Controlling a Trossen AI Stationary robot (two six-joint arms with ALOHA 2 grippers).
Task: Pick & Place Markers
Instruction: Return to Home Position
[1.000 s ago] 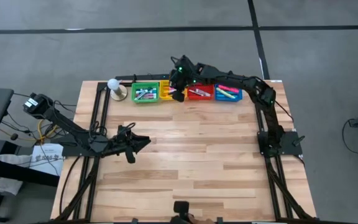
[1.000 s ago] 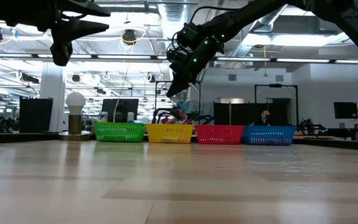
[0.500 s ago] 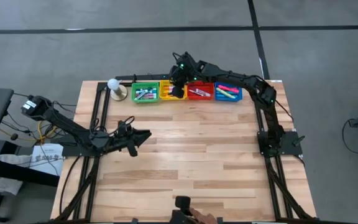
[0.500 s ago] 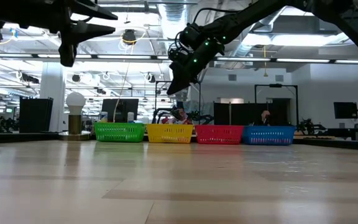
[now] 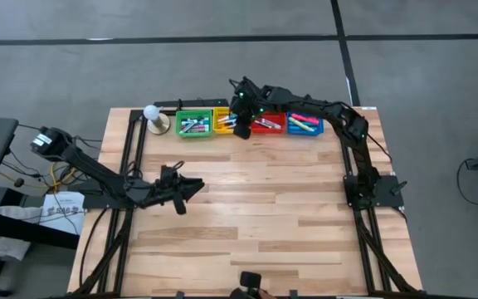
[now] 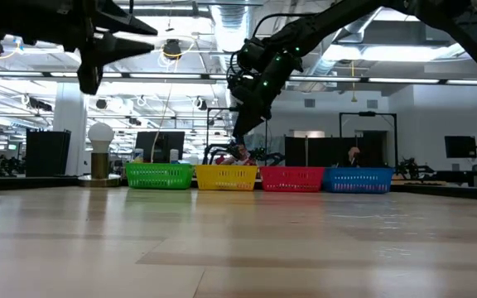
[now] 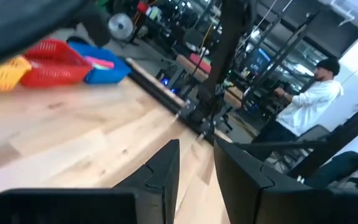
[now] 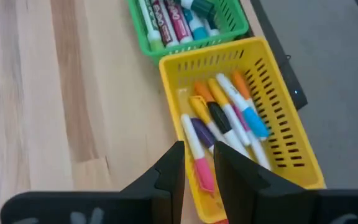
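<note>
Four small bins stand in a row at the table's far edge: green (image 5: 193, 124), yellow (image 5: 221, 122), red (image 5: 266, 123) and blue (image 5: 304, 124). Markers lie in each. In the right wrist view, several markers (image 8: 222, 118) lie flat in the yellow bin (image 8: 278, 124): orange, white, blue, black, purple and pink. My right gripper (image 8: 197, 171) hangs open above that bin, slanting down, with nothing between its fingers. My left gripper (image 5: 196, 188) stands open and level above the table's left middle, far from the bins.
A white ball on a small stand (image 5: 152, 116) sits left of the green bin. The middle and near parts of the wooden table (image 5: 256, 199) are bare. A person (image 7: 309, 99) stands in the room beyond the table's right side.
My right gripper has tipped further down over the yellow bin and hangs a little lower there in the low view.
</note>
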